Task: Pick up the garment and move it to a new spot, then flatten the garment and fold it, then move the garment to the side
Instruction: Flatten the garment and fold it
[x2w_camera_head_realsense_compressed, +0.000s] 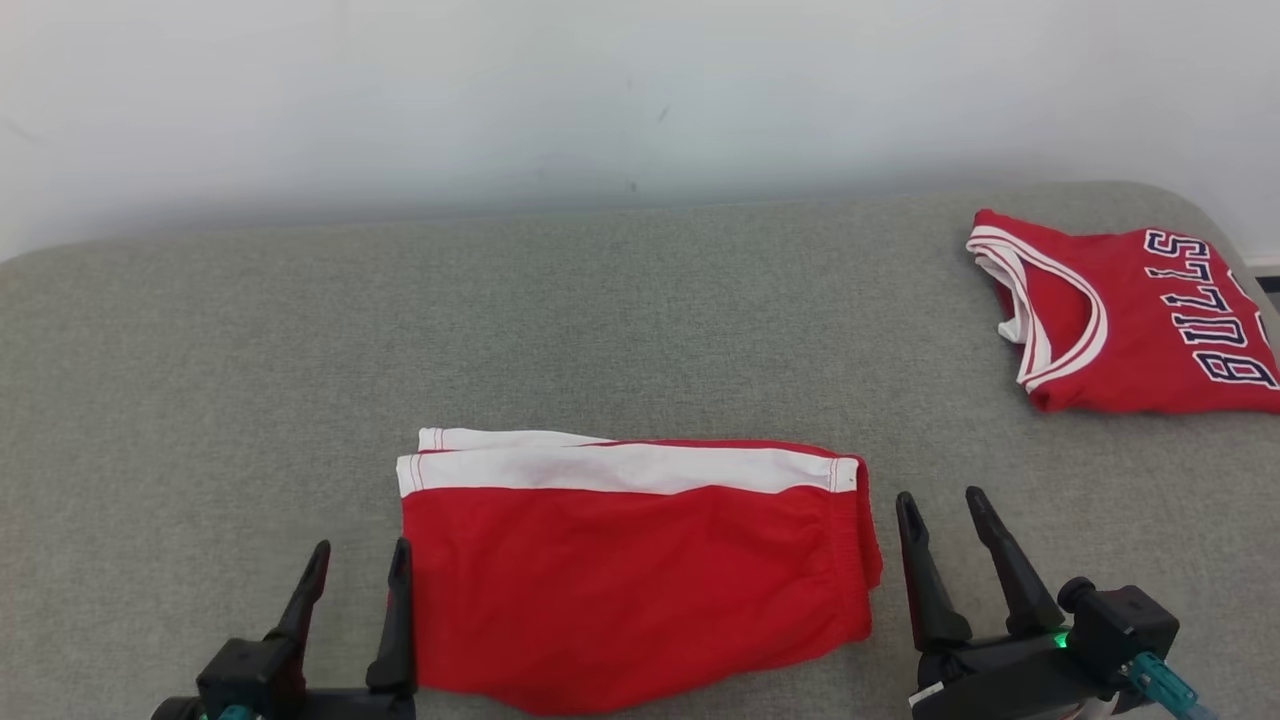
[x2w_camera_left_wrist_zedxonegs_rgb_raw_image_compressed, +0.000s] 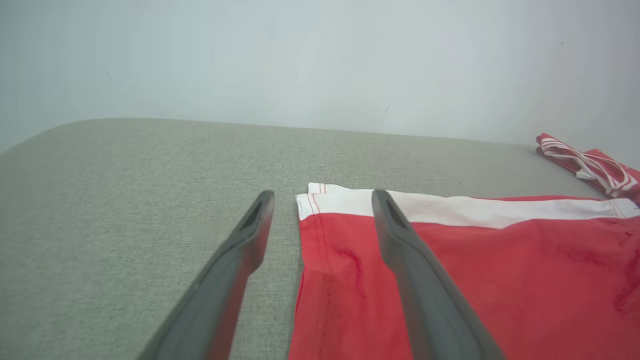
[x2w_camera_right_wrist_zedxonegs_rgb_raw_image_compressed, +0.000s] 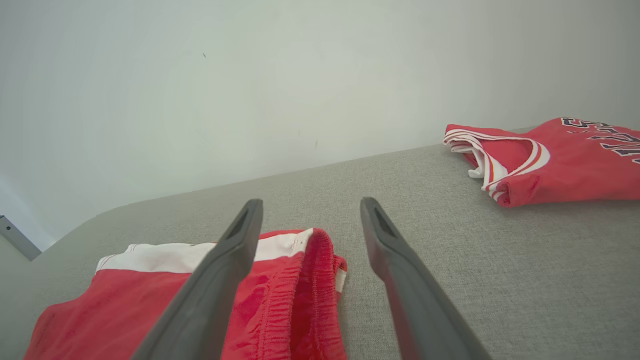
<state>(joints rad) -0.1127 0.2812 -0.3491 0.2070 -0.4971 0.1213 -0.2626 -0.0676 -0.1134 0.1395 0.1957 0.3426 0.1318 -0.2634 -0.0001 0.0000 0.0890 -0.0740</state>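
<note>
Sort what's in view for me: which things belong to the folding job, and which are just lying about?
In the job:
- shorts, folded, lying between the hands
- left hand, open, at their left edge
- right hand, open, by the waistband end

Lying about:
- jersey, folded, far right, apart from the shorts

One pair of red shorts (x2w_camera_head_realsense_compressed: 640, 580), one red jersey (x2w_camera_head_realsense_compressed: 1130, 320), one grey surface (x2w_camera_head_realsense_compressed: 640, 330), and two pincers: left pincer (x2w_camera_head_realsense_compressed: 362, 545), right pincer (x2w_camera_head_realsense_compressed: 940, 495).

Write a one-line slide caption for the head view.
Folded red shorts on a grey surface between the open left end effector and right end effector; Bulls jersey far right.
</note>
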